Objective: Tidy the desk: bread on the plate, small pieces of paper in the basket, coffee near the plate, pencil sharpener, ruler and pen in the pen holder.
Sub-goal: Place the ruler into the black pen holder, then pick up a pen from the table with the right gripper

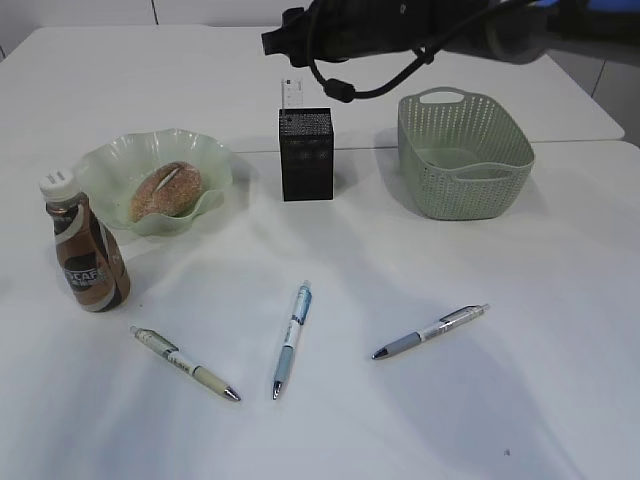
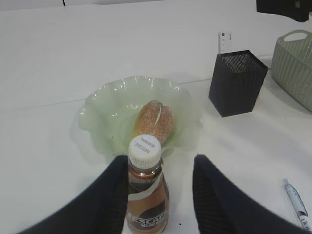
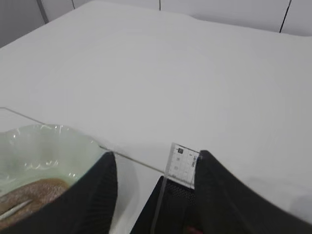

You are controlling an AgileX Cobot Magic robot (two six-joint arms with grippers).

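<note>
The brown coffee bottle with a white cap stands left of the pale green plate, which holds the bread. In the left wrist view the bottle shows between the fingers of my open left gripper; that gripper does not show in the exterior view. My right gripper hangs open above the black mesh pen holder. A clear ruler stands in the holder beside the right finger. Three pens lie on the table in front. The pencil sharpener and paper pieces are out of view.
A green slotted basket stands right of the pen holder. The dark right arm with its cable reaches in from the upper right above the holder. A seam between two white tables runs behind the objects.
</note>
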